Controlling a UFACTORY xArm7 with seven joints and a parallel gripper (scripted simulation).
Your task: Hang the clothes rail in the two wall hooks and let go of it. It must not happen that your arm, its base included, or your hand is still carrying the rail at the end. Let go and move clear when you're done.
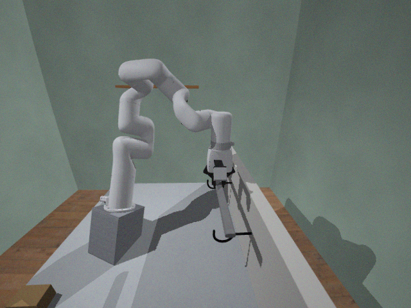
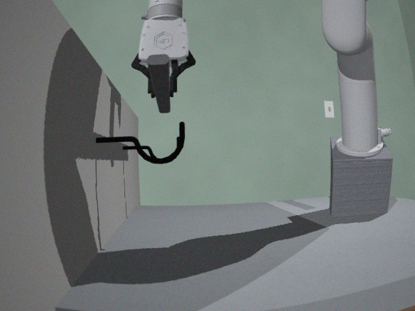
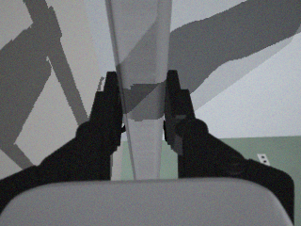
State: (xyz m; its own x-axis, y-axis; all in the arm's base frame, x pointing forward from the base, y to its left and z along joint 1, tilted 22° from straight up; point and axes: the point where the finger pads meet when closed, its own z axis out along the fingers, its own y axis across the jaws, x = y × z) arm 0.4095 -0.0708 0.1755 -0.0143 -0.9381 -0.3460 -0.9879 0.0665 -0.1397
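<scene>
The clothes rail [image 1: 224, 212] is a long grey bar. My gripper [image 1: 219, 183] is shut on it near its far end and points down. In the exterior view the rail [image 2: 161, 85] is seen end-on, held by the gripper [image 2: 161, 92] just above the curved cradles of the two black wall hooks [image 2: 161, 148]. It hangs apart from them, between the wall and the hooks' upturned tips. The near hook [image 1: 228, 237] lies under the rail's near end; the far hook [image 1: 210, 184] is beside the gripper. The wrist view shows the rail [image 3: 141, 108] between both fingers.
The hooks stick out from a low grey wall panel [image 2: 67, 150] along the table's right side. The arm's grey pedestal [image 1: 114, 231] stands at the left. An orange shelf [image 1: 191, 86] is on the back wall. A cardboard box [image 1: 29, 296] sits at the front left corner.
</scene>
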